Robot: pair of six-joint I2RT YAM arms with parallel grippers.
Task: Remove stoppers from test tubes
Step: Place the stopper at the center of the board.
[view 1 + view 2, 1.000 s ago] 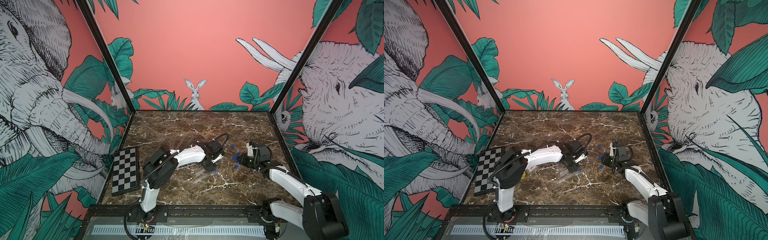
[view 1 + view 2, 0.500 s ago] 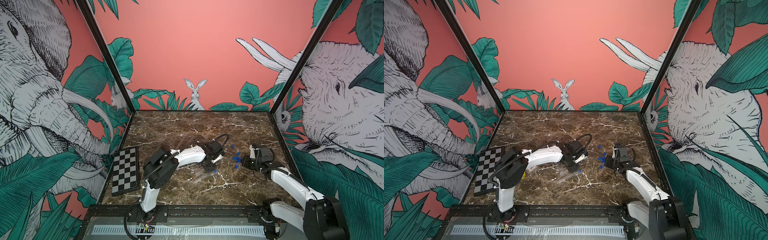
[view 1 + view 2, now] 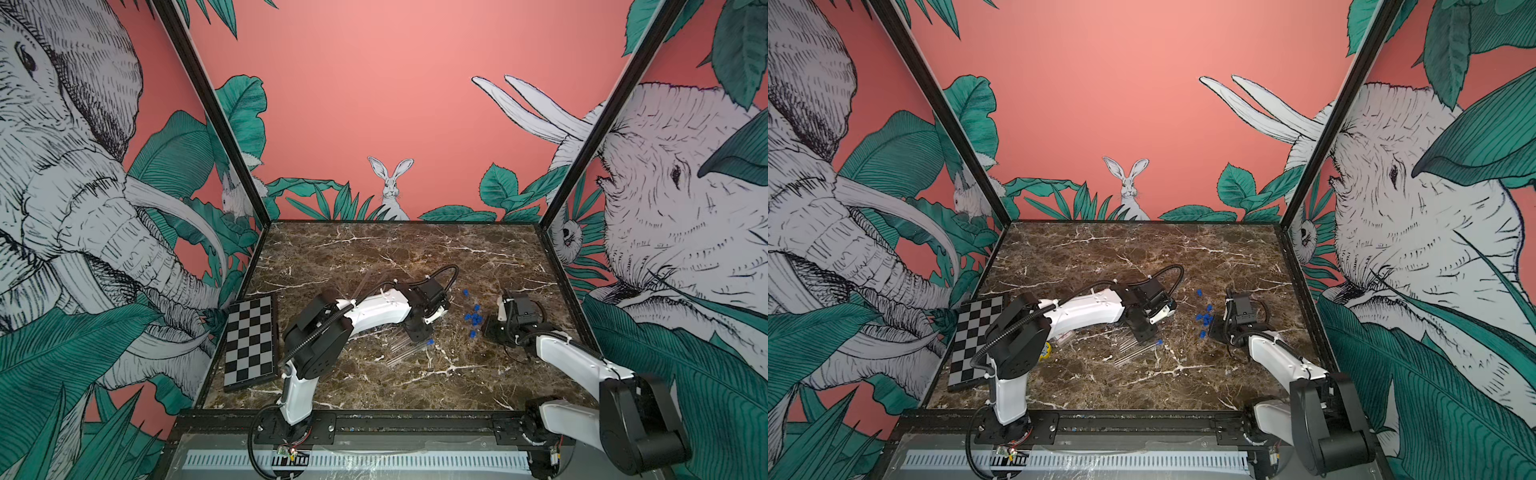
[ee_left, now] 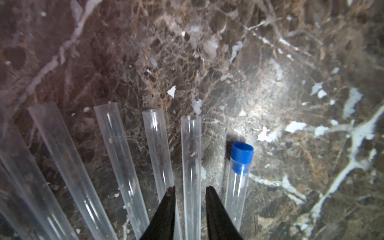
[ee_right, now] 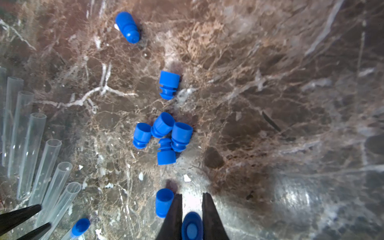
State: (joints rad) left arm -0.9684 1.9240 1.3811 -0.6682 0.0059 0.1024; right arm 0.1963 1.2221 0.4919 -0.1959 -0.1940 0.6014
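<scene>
Several clear test tubes (image 4: 116, 155) lie fanned out on the marble, mouths open. My left gripper (image 4: 190, 189) straddles one open tube (image 4: 191, 155), its jaws slightly apart with thin gaps on both sides. Beside it lies a tube (image 4: 236, 191) still plugged with a blue stopper (image 4: 242, 155). My right gripper (image 5: 191, 196) is shut on a blue stopper (image 5: 192, 227), just above the table. Several loose stoppers (image 5: 164, 135) lie in a cluster ahead of it, and another (image 5: 164, 202) lies right beside its finger. Both top views show the tubes (image 3: 405, 351) (image 3: 1133, 353) and the loose stoppers (image 3: 473, 319) (image 3: 1204, 319).
A folded chessboard (image 3: 249, 336) lies along the left wall. A flat clear case (image 3: 1061, 338) sits partly under the left arm. One stopper (image 3: 466, 293) lies apart, farther back. Enclosure walls bound the table on three sides.
The left gripper's jaws have parted a little around the tube. The right gripper, still shut on its stopper, has drawn slightly to the right.
</scene>
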